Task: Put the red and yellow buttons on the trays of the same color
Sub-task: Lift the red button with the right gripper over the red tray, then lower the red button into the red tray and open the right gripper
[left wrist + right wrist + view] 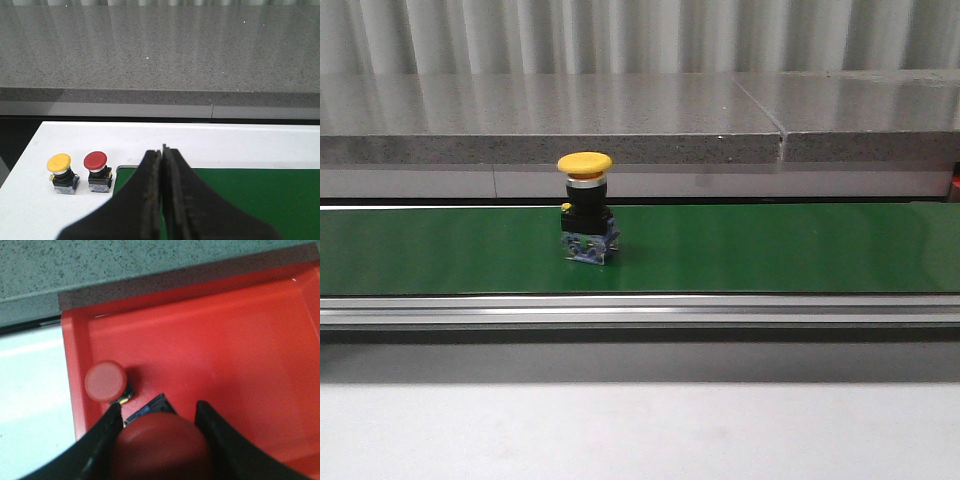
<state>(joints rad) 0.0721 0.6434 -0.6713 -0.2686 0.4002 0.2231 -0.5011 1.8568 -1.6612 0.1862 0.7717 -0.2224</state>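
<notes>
A yellow button [585,205] stands upright on the green belt [770,250] in the front view; neither gripper shows there. My left gripper [163,149] is shut on nothing, above the end of the belt [250,195]. Beside that end, a yellow button [60,170] and a red button [96,168] stand on the white table. My right gripper [159,407] hangs over the red tray [225,340], shut on a red button [160,447] whose cap fills the gap between the fingers. Another red button [105,381] lies in the tray near its wall. The yellow tray is out of view.
A grey stone ledge [570,120] runs behind the belt. A metal rail [640,310] lines the belt's near side. White table surface [30,390] lies beside the red tray's wall.
</notes>
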